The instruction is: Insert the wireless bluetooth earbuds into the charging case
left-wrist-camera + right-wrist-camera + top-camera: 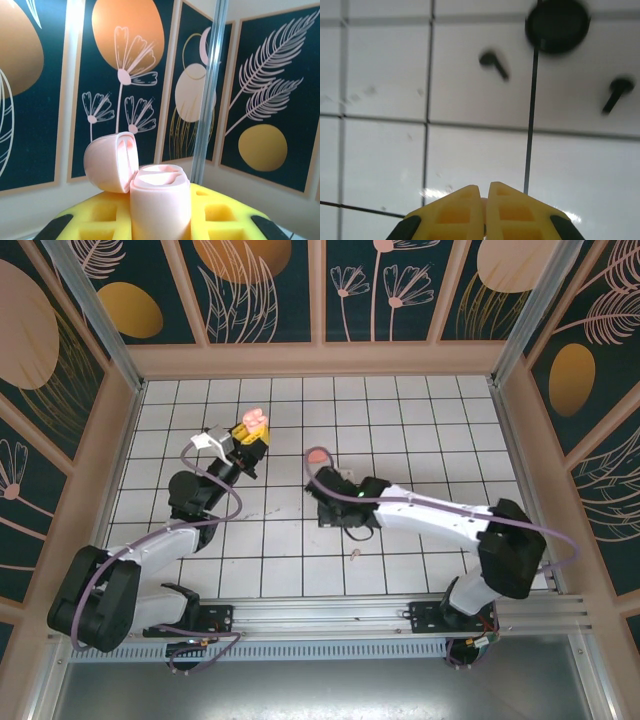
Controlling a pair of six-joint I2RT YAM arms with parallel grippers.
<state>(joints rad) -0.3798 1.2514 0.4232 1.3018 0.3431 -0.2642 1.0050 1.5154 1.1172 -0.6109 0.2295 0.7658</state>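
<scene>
The left gripper [160, 220] has its jaws clamped on the body of a pale pink charging case [160, 200]. The case is held upright, with its hinged lid [112, 162] tipped open to the left. The right gripper [485, 210] has its jaws pressed together just above the white tiled bench [470, 150]; whether anything is pinched between them cannot be told. Beyond them on the tiles lie a black earbud [495, 64] and a second black earbud [618, 91], apart from each other, near a round black case [557, 25]. From overhead, a tiny pale earbud [357, 553] lies on the bench beside the right arm.
</scene>
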